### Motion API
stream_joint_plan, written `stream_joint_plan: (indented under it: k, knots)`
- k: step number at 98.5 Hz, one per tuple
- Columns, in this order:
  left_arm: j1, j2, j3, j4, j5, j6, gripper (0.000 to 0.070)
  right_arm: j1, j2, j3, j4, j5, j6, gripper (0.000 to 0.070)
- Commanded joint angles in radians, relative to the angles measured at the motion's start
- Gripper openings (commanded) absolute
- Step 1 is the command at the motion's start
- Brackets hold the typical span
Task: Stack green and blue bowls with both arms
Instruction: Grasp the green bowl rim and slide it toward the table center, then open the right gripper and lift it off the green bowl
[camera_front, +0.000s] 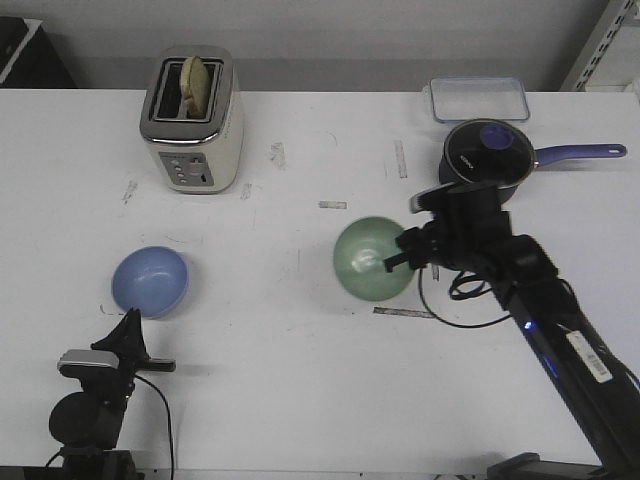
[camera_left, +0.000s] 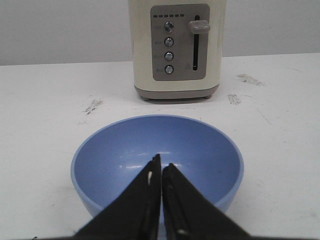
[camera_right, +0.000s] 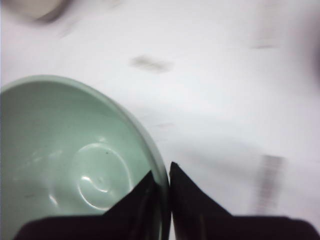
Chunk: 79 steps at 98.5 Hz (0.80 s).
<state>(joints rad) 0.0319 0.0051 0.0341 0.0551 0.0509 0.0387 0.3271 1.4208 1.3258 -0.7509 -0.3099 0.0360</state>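
Front view: the green bowl (camera_front: 372, 259) is held in the air above the middle of the white table (camera_front: 300, 350), tilted so its inside faces the camera, and the right gripper (camera_front: 403, 252) has it by the right-hand rim, the black arm running back toward the lower right corner. The right wrist view confirms the grip — the two dark fingers (camera_right: 187, 197) are pressed together with the pale green rim (camera_right: 159, 165) pinched between them, one finger inside the bowl and one outside; that picture is blurred, so little else reads clearly. The blue bowl (camera_front: 150, 281) rests upright on the left side of the table, well apart from the green one, with the left gripper (camera_front: 130, 325) just in front of its near edge. In the left wrist view the left gripper's fingers (camera_left: 142, 200) lie closed against each other with only a thin slit between them and nothing held — their tips show in front of the blue bowl's (camera_left: 157, 150) hollow, though whether they touch it cannot be told. Beyond the blue bowl stands a cream toaster (camera_front: 193, 120) with bread in its slot. At the far right are a dark saucepan (camera_front: 487, 155) with a long blue handle and a clear lidded container (camera_front: 479, 99).
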Motion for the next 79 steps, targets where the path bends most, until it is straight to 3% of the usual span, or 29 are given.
stream_joint_plan:
  k: [1,28,79]
  knots:
    - [0.002,-0.002,-0.021,0.014,-0.002,-0.002,0.0002,0.088,0.048,0.011,0.003,0.011,0.02,0.0001]
    - [0.002,-0.002,-0.021,0.014,-0.002,-0.002,0.0002,0.247,0.226,0.011,0.031,0.105,0.019,0.0001]
    - [0.002,-0.002,-0.021,0.014,-0.002,-0.002,0.0002,0.25,0.321,0.01,0.062,0.108,0.007,0.0023]
